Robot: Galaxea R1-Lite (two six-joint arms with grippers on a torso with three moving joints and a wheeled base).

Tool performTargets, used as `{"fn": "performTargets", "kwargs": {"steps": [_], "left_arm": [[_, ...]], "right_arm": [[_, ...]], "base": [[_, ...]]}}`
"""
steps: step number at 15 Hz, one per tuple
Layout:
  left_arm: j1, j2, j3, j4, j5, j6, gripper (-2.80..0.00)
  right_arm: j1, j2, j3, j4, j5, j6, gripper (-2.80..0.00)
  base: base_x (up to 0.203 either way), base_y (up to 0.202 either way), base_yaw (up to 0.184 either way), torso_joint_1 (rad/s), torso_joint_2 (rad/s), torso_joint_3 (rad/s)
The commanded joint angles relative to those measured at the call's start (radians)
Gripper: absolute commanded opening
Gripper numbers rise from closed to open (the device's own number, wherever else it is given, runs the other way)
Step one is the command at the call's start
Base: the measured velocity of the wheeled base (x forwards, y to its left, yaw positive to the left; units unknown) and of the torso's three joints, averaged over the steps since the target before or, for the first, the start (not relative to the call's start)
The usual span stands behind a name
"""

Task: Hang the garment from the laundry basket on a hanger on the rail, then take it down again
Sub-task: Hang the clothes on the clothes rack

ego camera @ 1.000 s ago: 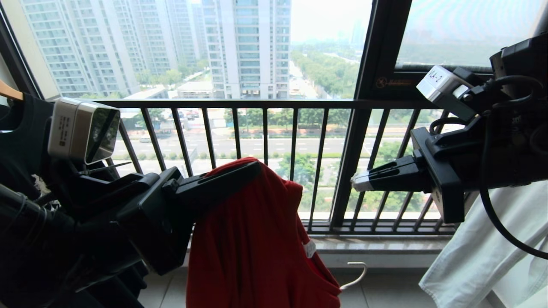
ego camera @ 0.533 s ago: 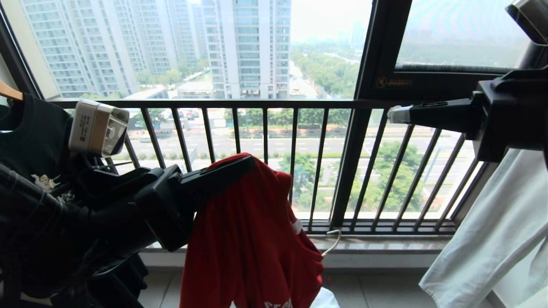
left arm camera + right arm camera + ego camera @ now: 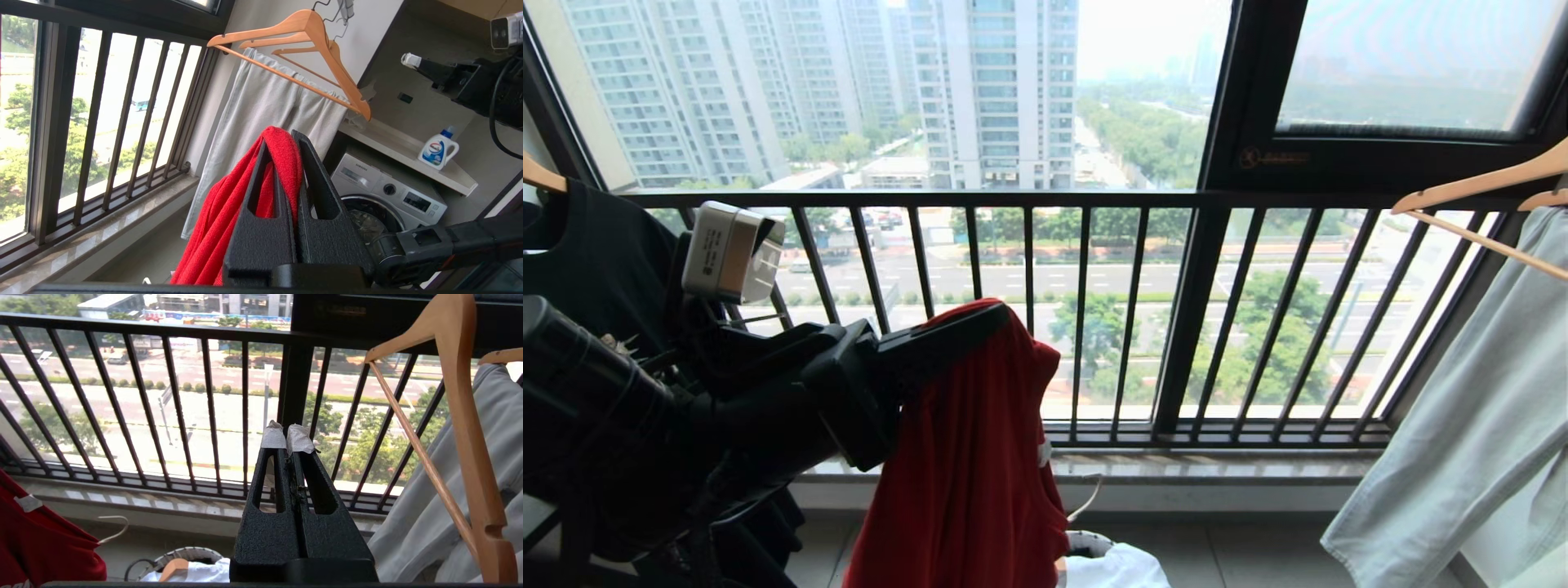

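Observation:
My left gripper is shut on a fold of the red garment, which hangs from it in front of the window. In the left wrist view the red cloth is pinched between the black fingers. One end of the thin white hanger curls out from the right side of the shirt. The laundry basket stands on the floor beneath, holding white cloth. My right gripper is shut on nothing, raised out of the head view, with its taped tip at shoulder height. The rail is out of view.
A black T-shirt hangs at the left. Pale cloth drapes from wooden hangers at the right. The black window railing runs across the front. A washing machine and a detergent bottle stand behind.
The right arm has risen and swung up out of the head view. The red shirt has swung and now hangs narrower, and the white hanger end has shifted left.

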Motion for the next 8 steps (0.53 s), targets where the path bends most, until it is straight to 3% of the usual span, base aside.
{"fn": "performTargets", "kwargs": {"steps": [1, 4, 8], "left_arm": [[-0.001, 0.004, -0.002, -0.009, -0.003, -0.003, -2.80], [0.004, -0.018, -0.003, -0.012, -0.002, -0.003, -2.80], [0.004, -0.039, -0.003, -0.012, -0.002, -0.002, -2.80]], "right_arm": [[-0.130, -0.269, 0.158, 0.034, -0.042, -0.002, -2.80], [-0.210, -0.451, 0.354, 0.064, -0.058, -0.009, -2.80], [-0.212, -0.679, 0.653, 0.065, -0.020, -0.040, -2.80]], "base": [[0.000, 0.000, 0.000, 0.000, 0.00, 0.000], [0.000, 0.000, 0.000, 0.000, 0.00, 0.000], [0.000, 0.000, 0.000, 0.000, 0.00, 0.000]]}}
